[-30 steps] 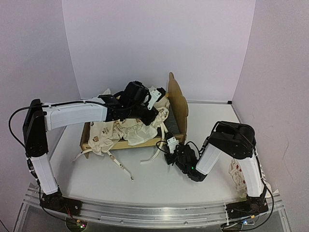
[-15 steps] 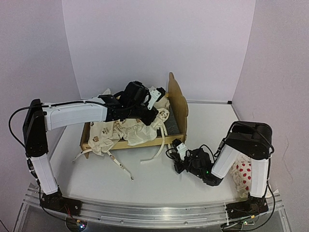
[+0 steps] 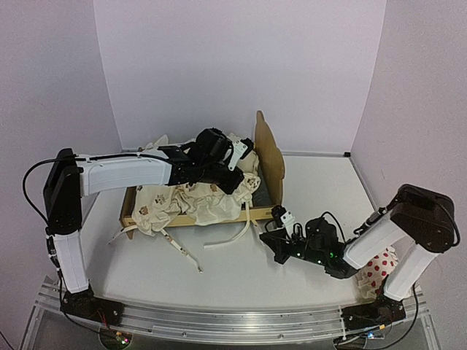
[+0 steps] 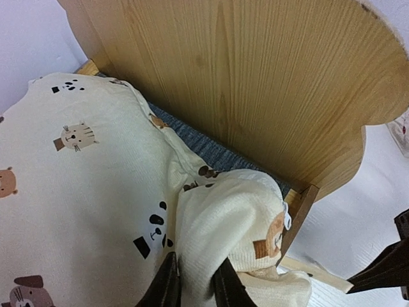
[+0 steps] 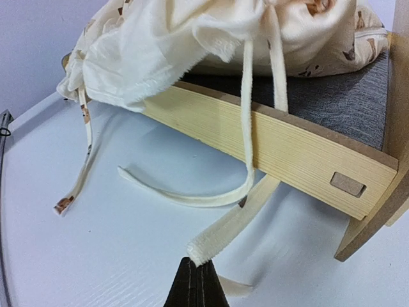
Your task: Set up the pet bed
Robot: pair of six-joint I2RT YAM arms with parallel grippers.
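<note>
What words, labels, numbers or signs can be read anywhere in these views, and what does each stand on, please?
No text can be read in any view.
The white tag on the cushion: too small to read.
The cushion's print: animal faces only, no words.
The pet bed, headboard: bare wood, no marking.
The dotted pillow: red dots only, no words.
</note>
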